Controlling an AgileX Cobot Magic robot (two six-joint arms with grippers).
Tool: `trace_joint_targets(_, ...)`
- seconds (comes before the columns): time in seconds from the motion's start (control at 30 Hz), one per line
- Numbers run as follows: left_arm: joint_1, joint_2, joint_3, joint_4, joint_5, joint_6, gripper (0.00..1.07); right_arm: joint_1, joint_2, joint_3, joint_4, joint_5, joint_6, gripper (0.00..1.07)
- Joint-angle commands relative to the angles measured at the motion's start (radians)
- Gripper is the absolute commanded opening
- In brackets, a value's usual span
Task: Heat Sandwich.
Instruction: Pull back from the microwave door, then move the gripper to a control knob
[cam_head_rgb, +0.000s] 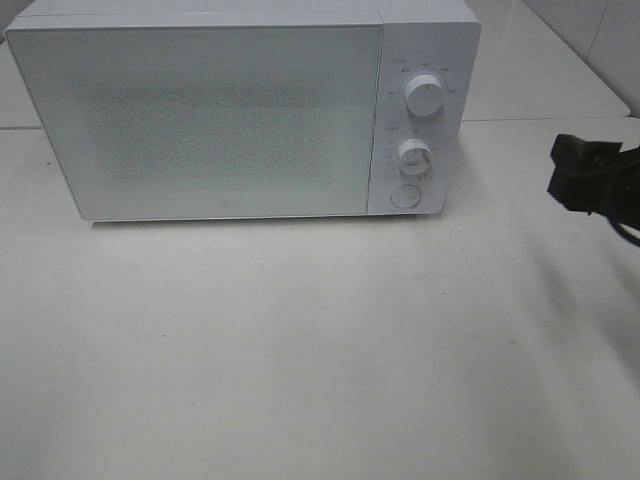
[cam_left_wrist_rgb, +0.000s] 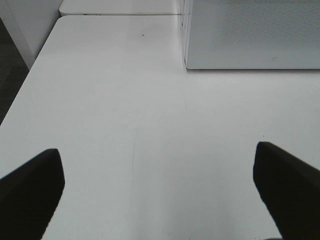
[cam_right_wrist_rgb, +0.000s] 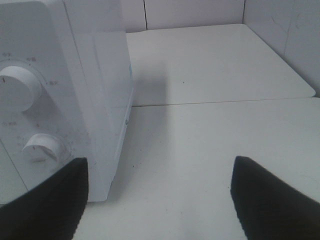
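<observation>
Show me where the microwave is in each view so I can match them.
Exterior high: microwave fills the upper left and centre, door shut.
Left wrist: only a corner of its door, ahead of the open left gripper.
Right wrist: its control panel, close by one finger.
Shared landmark: the seam between tables.

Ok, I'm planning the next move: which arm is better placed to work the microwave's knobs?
Right, probably. The right gripper, open, faces the knobs on the microwave; the left gripper faces only the door.
</observation>
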Motion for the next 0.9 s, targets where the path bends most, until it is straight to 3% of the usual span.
trace_joint_targets(0.03, 0.003, -0.026, 0.004, -0.007, -0.011, 0.0, 0.97, 0.059, 0.052, 0.0, 0.074, -0.076, -0.055, 0.76)
trace_joint_targets(0.17, 0.003, -0.026, 0.004, -0.007, -0.011, 0.0, 0.97, 0.21, 0.182, -0.005, 0.22, -0.231, -0.074, 0.76)
trace_joint_targets(0.37, 0.003, -0.026, 0.004, -0.007, -0.011, 0.0, 0.97, 0.337, 0.295, -0.029, 0.359, -0.354, -0.074, 0.76)
trace_joint_targets(0.67, 0.003, -0.026, 0.004, -0.007, -0.011, 0.0, 0.97, 0.448, 0.383, -0.125, 0.41, -0.364, -0.128, 0.76)
trace_joint_targets(0.9, 0.003, -0.026, 0.004, -0.007, -0.011, 0.0, 0.97, 0.456, 0.428, -0.2, 0.416, -0.343, -0.148, 0.76)
